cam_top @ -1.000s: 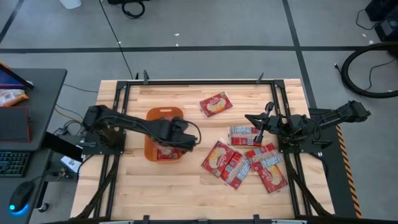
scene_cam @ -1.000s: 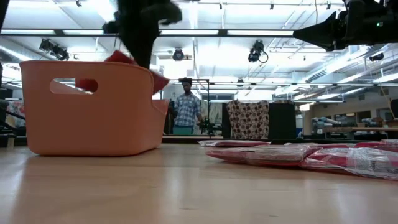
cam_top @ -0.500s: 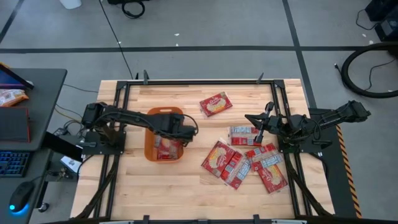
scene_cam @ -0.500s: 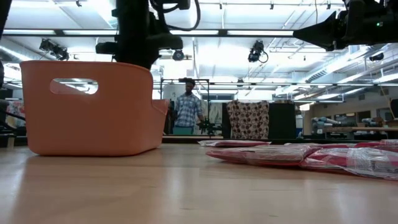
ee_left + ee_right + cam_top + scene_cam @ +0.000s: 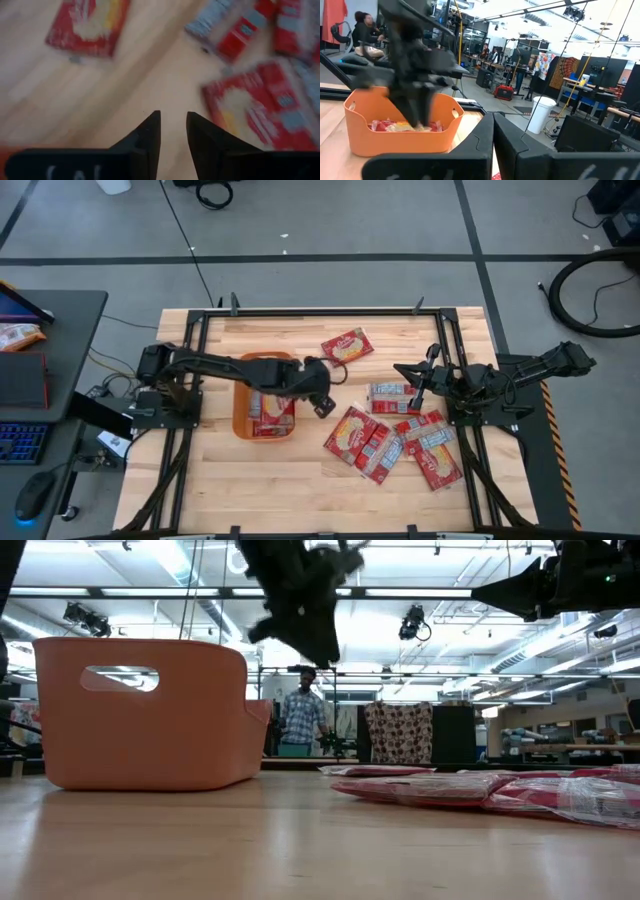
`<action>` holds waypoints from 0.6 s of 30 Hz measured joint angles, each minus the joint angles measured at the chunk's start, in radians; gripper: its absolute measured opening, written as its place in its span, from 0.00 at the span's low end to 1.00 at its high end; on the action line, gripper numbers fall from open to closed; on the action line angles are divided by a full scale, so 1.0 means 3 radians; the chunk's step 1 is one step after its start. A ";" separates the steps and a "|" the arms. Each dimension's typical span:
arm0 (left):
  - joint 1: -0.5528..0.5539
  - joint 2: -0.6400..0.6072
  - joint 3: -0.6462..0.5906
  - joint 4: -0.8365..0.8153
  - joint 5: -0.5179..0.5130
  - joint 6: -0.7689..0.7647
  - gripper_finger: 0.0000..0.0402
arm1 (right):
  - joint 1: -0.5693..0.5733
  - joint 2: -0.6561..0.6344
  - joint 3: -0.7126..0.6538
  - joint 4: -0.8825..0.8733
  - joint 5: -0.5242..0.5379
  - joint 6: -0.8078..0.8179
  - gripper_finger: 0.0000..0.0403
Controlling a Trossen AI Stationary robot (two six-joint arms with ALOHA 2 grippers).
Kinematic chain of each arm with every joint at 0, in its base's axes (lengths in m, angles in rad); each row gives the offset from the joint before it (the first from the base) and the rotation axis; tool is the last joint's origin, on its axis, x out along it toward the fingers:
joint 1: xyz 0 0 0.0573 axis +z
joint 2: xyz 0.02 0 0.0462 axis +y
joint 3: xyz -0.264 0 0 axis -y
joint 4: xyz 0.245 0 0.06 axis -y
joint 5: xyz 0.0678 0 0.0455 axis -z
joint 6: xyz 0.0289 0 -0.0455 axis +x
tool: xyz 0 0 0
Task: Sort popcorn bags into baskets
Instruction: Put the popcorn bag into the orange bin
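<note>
The orange basket stands on the table's left half, with red popcorn bags lying inside it. My left gripper hovers just right of the basket, above bare wood, open and holding nothing. In the low view it hangs tilted, higher than the basket's rim. Several more bags lie flat on the table: one near the far edge, one by the right arm, and a cluster on the near right. My right gripper waits shut above that side.
Black frame rails run along the table's left and right sides. Bare wood lies between the basket and the bag cluster and along the near edge. A person stands in the room far beyond the table.
My left gripper was at the basket with a red bag at its fingers. That bag has dropped out of sight below the rim, and the gripper has swung toward the table's right, clear of the basket, and tipped toward the loose bags.
</note>
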 joint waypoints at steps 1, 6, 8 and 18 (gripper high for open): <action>0.0041 0.0042 -0.0001 0.0076 -0.0004 0.0065 0.23 | 0.0000 0.0000 0.0000 0.0000 0.0000 0.0000 0.04; 0.0212 0.0272 -0.0001 0.0482 0.0040 0.0531 0.24 | 0.0000 0.0024 -0.0001 0.0021 -0.0013 -0.0001 0.04; 0.0277 0.0368 -0.0001 0.0632 0.0096 0.0667 0.26 | -0.0003 0.0022 -0.0001 0.0025 -0.0012 -0.0002 0.04; 0.0544 0.0771 -0.0002 0.1207 0.0081 0.1390 0.47 | -0.0003 0.0022 0.0000 0.0025 0.0002 -0.0014 0.04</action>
